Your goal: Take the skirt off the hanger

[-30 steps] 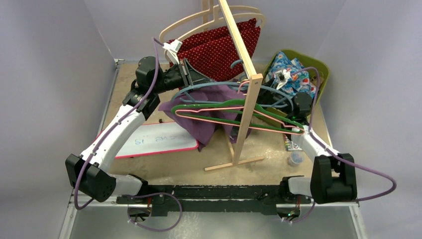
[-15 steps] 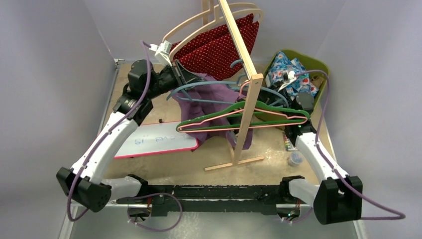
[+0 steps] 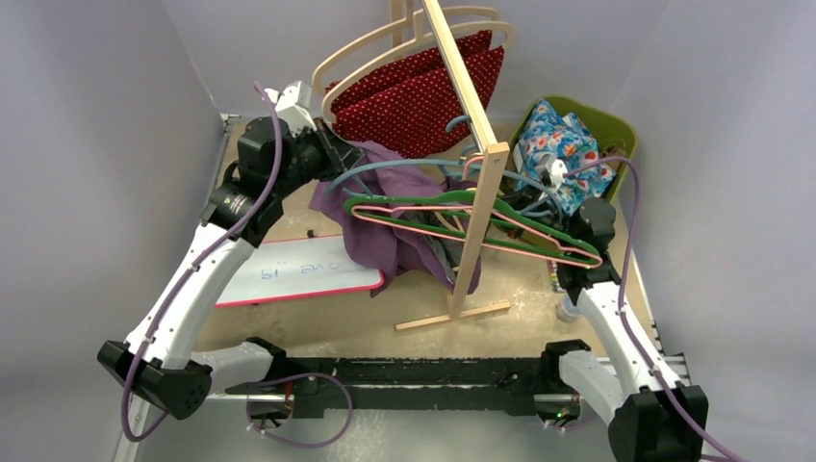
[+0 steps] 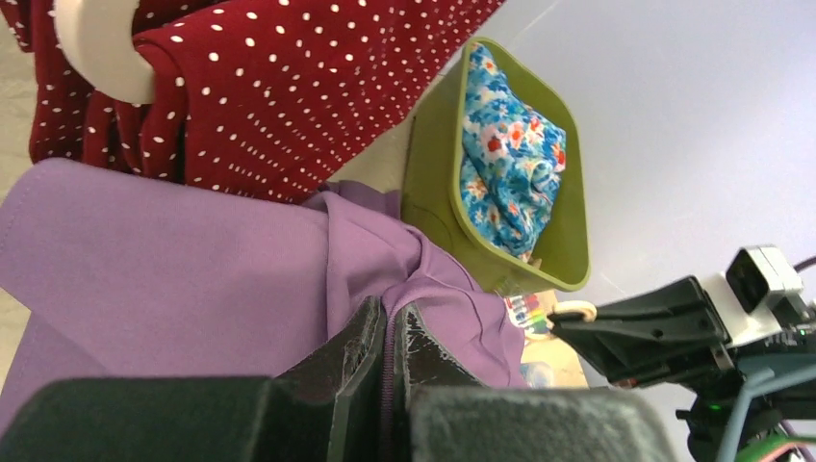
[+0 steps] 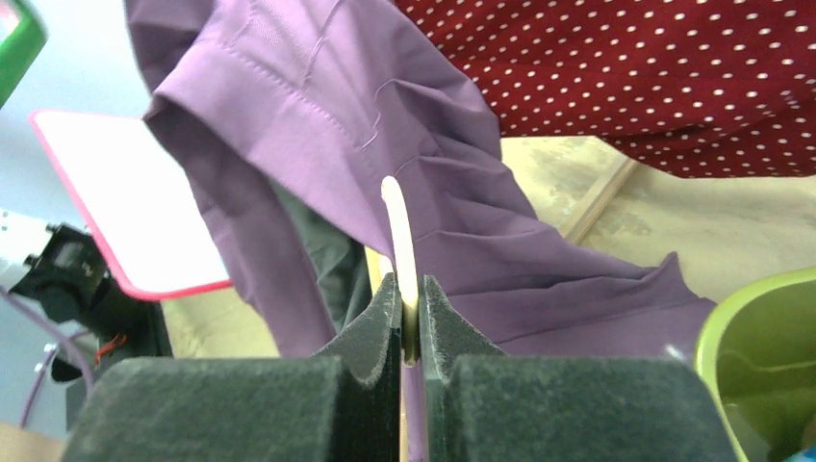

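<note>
Skirt [image 4: 183, 279]: wrist cams only show L fingers [image 4: 360, 352] pinching it, R fingers [image 5: 381, 327] pinching hanger [image 5: 397, 217].

Work surface: a tan, sandy-looking flat tabletop [image 3: 385, 313] enclosed by pale walls. Resting on it: a white rectangular writing board with a pink rim [image 3: 289, 279], left of centre, bearing handwritten marks; the pale wooden T-shaped foot of an upright garment rack [image 3: 452, 317], centre; an olive-green plastic bin [image 3: 616, 130], far right corner; a small clear round container [image 3: 570, 310] near the right edge, with a multicoloured strip [image 3: 555, 279] just behind it, too small to identify. A black mounting rail [image 3: 423, 371] spans the near edge.
</note>
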Action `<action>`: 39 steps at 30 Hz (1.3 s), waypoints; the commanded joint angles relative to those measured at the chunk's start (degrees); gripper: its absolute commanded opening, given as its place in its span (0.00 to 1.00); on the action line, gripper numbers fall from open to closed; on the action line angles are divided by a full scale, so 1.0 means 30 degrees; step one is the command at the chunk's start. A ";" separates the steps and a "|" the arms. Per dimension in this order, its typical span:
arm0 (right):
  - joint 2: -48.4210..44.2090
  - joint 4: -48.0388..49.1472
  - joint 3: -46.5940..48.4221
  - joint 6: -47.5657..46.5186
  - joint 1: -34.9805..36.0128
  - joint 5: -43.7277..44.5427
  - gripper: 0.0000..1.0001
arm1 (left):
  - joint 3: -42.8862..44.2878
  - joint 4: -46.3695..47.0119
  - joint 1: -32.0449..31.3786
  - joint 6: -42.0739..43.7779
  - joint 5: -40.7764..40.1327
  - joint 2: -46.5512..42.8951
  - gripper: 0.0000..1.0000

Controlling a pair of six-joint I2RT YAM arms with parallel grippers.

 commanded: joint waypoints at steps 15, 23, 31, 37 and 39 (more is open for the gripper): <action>0.2226 0.2460 0.0356 -0.0118 0.0249 -0.5567 0.00 | 0.3837 0.3412 0.1325 -0.2405 -0.1078 0.2362 0.00; 0.0158 0.2488 -0.0718 -0.0475 0.0220 -0.4909 0.00 | 0.3650 0.1915 0.1446 -0.0499 -0.5302 0.2327 0.00; 0.0061 0.4096 -0.1323 0.0373 0.0220 -0.5024 0.00 | 0.3316 -0.0035 0.1797 0.0449 -0.7767 0.2557 0.00; -0.2360 0.3947 -0.2223 0.0242 -0.0034 -0.2955 0.00 | 0.3333 -0.1397 0.3563 0.0550 -1.0194 0.1947 0.00; -0.3502 0.3981 -0.2725 0.0365 -0.0171 -0.1549 0.00 | 0.2391 -0.0607 0.3999 0.0732 -1.0298 0.0962 0.00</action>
